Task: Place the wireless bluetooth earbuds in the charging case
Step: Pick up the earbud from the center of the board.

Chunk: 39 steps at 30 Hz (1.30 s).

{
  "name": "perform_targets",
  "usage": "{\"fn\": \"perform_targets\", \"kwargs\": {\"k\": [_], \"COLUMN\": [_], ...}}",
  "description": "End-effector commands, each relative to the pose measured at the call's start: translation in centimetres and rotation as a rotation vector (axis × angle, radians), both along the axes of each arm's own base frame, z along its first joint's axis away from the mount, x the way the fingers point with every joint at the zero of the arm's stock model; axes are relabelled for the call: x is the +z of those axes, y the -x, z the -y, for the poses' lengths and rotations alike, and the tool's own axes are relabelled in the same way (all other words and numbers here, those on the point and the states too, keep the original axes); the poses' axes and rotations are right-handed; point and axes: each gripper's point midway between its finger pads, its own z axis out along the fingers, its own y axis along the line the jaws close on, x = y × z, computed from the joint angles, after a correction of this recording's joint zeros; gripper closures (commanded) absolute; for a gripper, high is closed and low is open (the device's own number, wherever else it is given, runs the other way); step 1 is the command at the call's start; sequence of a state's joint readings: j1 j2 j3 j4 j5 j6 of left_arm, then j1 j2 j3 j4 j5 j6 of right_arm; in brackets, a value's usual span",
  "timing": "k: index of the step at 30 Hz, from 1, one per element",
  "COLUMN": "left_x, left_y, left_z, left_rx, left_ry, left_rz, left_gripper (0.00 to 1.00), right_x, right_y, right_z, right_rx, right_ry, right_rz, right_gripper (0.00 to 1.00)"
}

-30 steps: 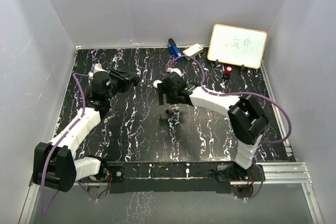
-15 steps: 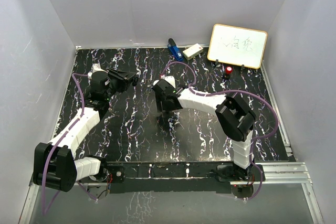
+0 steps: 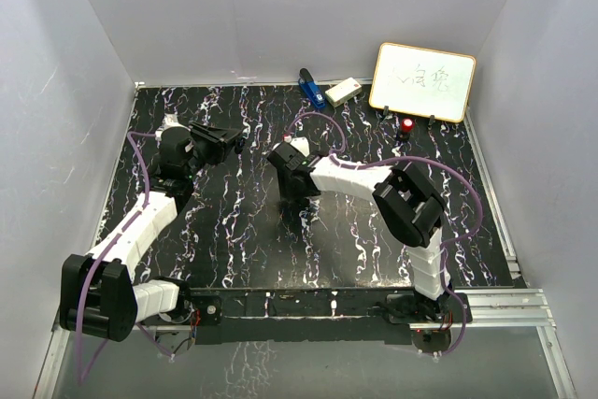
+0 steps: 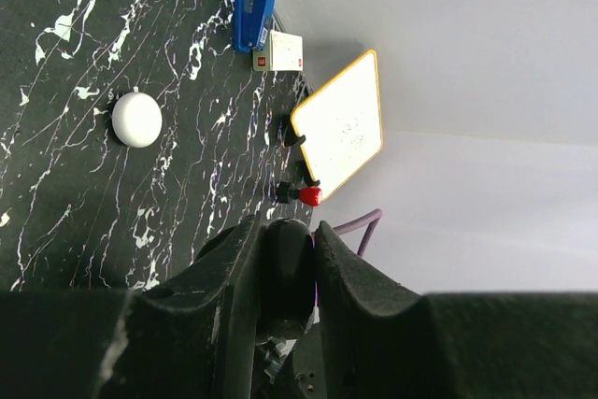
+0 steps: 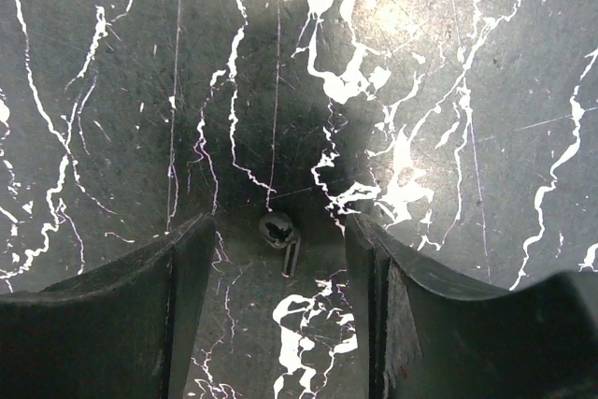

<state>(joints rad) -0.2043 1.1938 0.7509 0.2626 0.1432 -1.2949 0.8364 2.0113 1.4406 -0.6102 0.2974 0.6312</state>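
Right jaws lower astride glossy earbud (image 5: 277, 231)

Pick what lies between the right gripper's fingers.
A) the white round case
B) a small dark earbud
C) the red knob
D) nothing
B: in the right wrist view a small dark earbud lies between the right gripper's spread fingers, touching neither.

Lab test cell: white panel walls (image 3: 280, 16), black marbled table (image 3: 234, 240).
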Motion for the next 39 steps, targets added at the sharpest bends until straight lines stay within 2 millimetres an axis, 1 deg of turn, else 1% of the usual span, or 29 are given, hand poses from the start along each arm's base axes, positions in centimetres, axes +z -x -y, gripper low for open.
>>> {"fn": "perform_targets", "kwargs": {"k": [1,10,12,15,16,17,24,26,32,34,39], "left_x": [1.2,1.1,1.0,0.9,0.8,0.9,0.7,0.7,0.7,0.6,0.6], "left_y": [0.6,0.6,0.6,0.7,0.6,0.7,0.7,0.7,0.7,0.7,0.7], "left_z": [0.0,-0.1,-0.1,-0.1,-0.2,-0.2,-0.3,-0.3,-0.3,-0.3,-0.4], "left_rx": [-0.016,-0.013,-0.014,-0.014,-0.012,-0.012,-0.009,-0.009,-0.008,-0.008,-0.006], "left_ry": [0.023,0.027,0.028,0.029,0.029,0.03,0.029,0.029,0.03,0.03,0.029], "left_rz": [0.039,0.039,0.038,0.035,0.034,0.036,0.032,0.031,0.031,0.029,0.029], "left_gripper": [1.0,1.0,1.0,1.0,1.0,1.0,1.0,1.0,1.0,1.0,1.0], "right_x": [1.0,0.1,-0.1,-0.3,-0.3,-0.4,-0.8,-0.8,-1.2,-1.4,-1.6], "right_y": [-1.0,-0.4,-0.3,-0.3,-0.3,-0.3,-0.1,0.0,0.3,0.4,0.5], "right_z": [-1.2,-0.8,-0.8,-0.8,-0.8,-0.8,-0.9,-0.9,-0.6,-0.5,-0.2], "right_rx": [-0.015,-0.021,-0.022,-0.02,-0.02,-0.021,-0.015,-0.014,-0.015,-0.013,-0.012], "right_ry": [-0.029,-0.012,-0.011,-0.008,-0.01,-0.009,-0.008,-0.006,0.006,0.015,0.028], "right_rz": [0.029,-0.001,-0.006,-0.011,-0.013,-0.014,-0.03,-0.033,-0.047,-0.051,-0.055], "right_gripper": [0.47,0.52,0.55,0.58,0.61,0.62,0.65,0.68,0.7,0.74,0.77]}}
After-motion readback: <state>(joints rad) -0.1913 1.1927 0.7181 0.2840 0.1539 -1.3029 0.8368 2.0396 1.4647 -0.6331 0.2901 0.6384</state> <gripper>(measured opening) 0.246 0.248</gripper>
